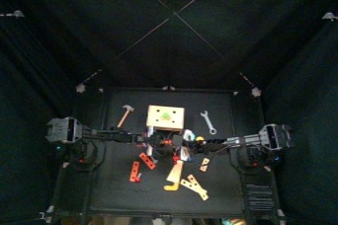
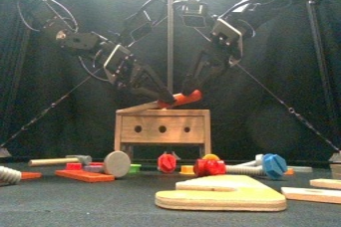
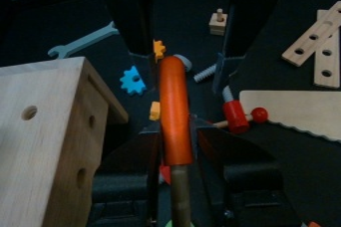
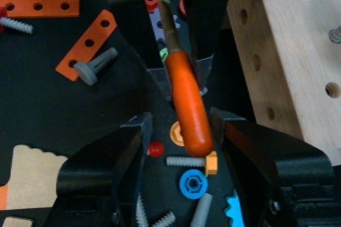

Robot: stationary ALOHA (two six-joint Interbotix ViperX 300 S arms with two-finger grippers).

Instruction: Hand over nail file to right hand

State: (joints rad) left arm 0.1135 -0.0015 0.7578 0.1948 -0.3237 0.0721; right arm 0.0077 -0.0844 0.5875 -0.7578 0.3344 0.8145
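The nail file (image 2: pixel 184 98), with an orange handle and a dark blade, hangs in the air in front of the wooden box (image 2: pixel 163 129). My left gripper (image 2: pixel 152 96) comes in from the left and is shut on its handle, near the blade. In the left wrist view the orange handle (image 3: pixel 170 102) sticks out from between that gripper's jaws (image 3: pixel 173 176). The right hand's gripper (image 2: pixel 190 90) reaches down from the right and stands open, one jaw on each side of the handle. The right wrist view shows the handle (image 4: pixel 190 102) lying in the gap of the right gripper (image 4: pixel 186 123), apart from both jaws.
Beside both grippers stands the wooden box (image 1: pixel 165 117). On the table lie a toy hammer (image 1: pixel 126 113), a wrench (image 1: pixel 209 122), orange strips (image 4: pixel 40 9), red bolts (image 2: pixel 168 161), a blue gear (image 3: pixel 131 78) and flat wooden pieces (image 2: pixel 220 193).
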